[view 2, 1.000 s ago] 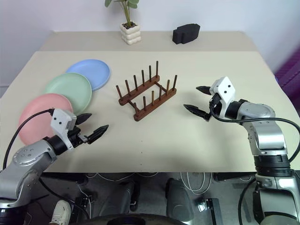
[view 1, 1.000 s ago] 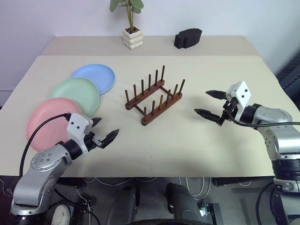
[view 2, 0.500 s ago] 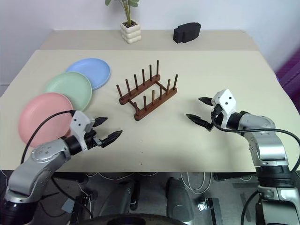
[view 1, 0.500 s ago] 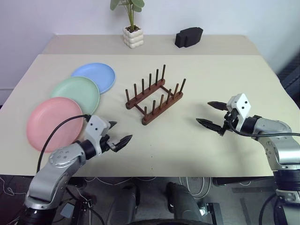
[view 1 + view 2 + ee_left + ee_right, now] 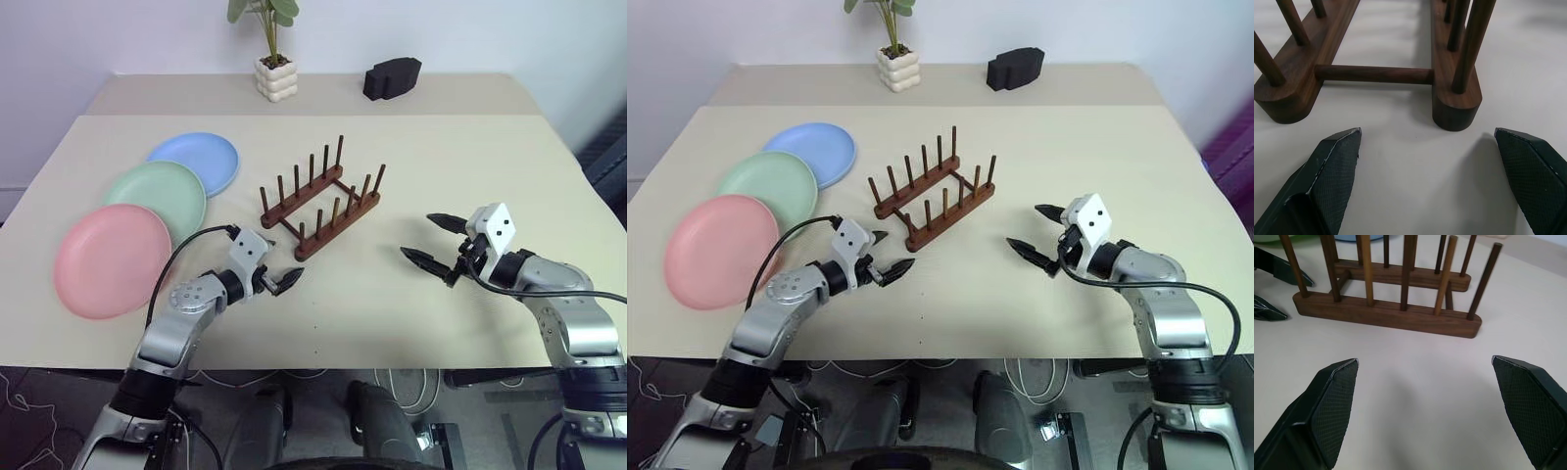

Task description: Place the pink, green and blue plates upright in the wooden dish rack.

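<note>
Both grippers hover with jaws spread wide and empty — left gripper (image 5: 277, 278) near the wooden dish rack (image 5: 320, 199), right gripper (image 5: 432, 240) farther off.

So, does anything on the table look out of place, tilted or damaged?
Nothing stands out. The wooden dish rack stands flat and holds nothing, at an angle to the table edge. The pink plate, green plate and blue plate lie flat, overlapping in a row.

A pale beige counter (image 5: 411, 323) stands against a plain white wall (image 5: 470, 34); cables (image 5: 411, 387) trail on the floor beneath.
</note>
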Robot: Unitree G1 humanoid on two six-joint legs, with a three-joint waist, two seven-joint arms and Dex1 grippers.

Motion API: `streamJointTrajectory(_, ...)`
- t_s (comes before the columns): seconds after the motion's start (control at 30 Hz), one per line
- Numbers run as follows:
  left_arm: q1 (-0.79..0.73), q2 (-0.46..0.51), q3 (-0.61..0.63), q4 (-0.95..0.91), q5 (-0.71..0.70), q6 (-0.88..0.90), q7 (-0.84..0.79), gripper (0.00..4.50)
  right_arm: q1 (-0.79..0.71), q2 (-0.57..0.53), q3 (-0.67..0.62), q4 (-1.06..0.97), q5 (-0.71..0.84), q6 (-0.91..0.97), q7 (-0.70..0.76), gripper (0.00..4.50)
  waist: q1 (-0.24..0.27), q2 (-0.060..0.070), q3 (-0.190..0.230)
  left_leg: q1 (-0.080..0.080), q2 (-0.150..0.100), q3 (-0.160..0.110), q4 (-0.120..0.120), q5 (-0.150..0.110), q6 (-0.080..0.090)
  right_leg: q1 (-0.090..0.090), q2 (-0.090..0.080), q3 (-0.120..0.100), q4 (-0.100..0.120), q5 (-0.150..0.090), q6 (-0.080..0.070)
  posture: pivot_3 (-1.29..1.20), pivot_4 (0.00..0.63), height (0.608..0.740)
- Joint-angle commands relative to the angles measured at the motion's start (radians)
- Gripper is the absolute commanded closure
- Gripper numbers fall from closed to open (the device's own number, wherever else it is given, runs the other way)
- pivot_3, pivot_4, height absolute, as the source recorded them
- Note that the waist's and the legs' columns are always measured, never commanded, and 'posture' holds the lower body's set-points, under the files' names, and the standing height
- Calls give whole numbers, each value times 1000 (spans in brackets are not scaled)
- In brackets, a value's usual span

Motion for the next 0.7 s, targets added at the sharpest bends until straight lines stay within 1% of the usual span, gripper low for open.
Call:
streamJointTrajectory(0.03, -27, -40, -49, 84, 35, -38, -28, 0, 36, 6, -28, -74, 19, 8, -23, 39, 13, 1, -1, 0, 0, 0, 0, 0, 0, 0, 0, 0, 0, 0, 0, 0, 150, 738)
streamJointTrajectory(0.1, -60, -68, -62, 123, 48, -55, -33, 0, 46, 4, -37, -72, 24, 4, -26, 39, 20, 2, -1, 0, 0, 1, 1, 0, 0, 1, 0, 0, 0, 0, 0, 0, 150, 738)
streamJointTrajectory(0.2, -100, -99, -70, 183, 71, -83, -39, 856, 61, 8, -38, -69, 23, -6, -32, 0, 21, 1, -2, 1, -1, 0, 3, 0, 0, 3, 0, 0, 0, 0, 0, 0, 150, 738)
streamJointTrajectory(0.3, -120, -113, -70, 217, 83, -101, -47, 2231, 72, 16, -40, -67, 25, -14, -39, 0, 16, 2, -2, 1, -1, 0, 3, 0, 0, 5, 0, 0, -1, 0, 0, 0, 150, 738)
streamJointTrajectory(0.33, -119, -113, -67, 219, 84, -105, -51, 2856, 76, 19, -40, -69, 25, -16, -41, 0, 16, 2, -2, 2, -1, 0, 3, 0, 0, 4, 0, 0, -1, 0, 0, 0, 150, 738)
streamJointTrajectory(0.4, -114, -112, -61, 220, 84, -113, -63, 3739, 90, 21, -43, -69, 25, -24, -41, 0, 15, 2, -2, 2, -1, 0, 2, 0, 0, 4, 0, 0, -1, 0, 1, 0, 150, 738)
streamJointTrajectory(0.6, -112, -105, -59, 224, 81, -147, -107, 3735, 121, 13, -46, -63, 23, -37, -40, 0, 15, 2, -2, 3, -1, 0, 2, 0, 0, 5, 0, 0, -1, 0, 1, 0, 150, 738)
streamJointTrajectory(0.7, -128, -91, -81, 221, 59, -173, -203, 3735, 142, -4, -47, -47, 10, -41, -30, 0, 17, 2, -2, 2, -1, 0, 2, 0, 0, 5, 0, 0, -1, 0, 1, 0, 150, 738)
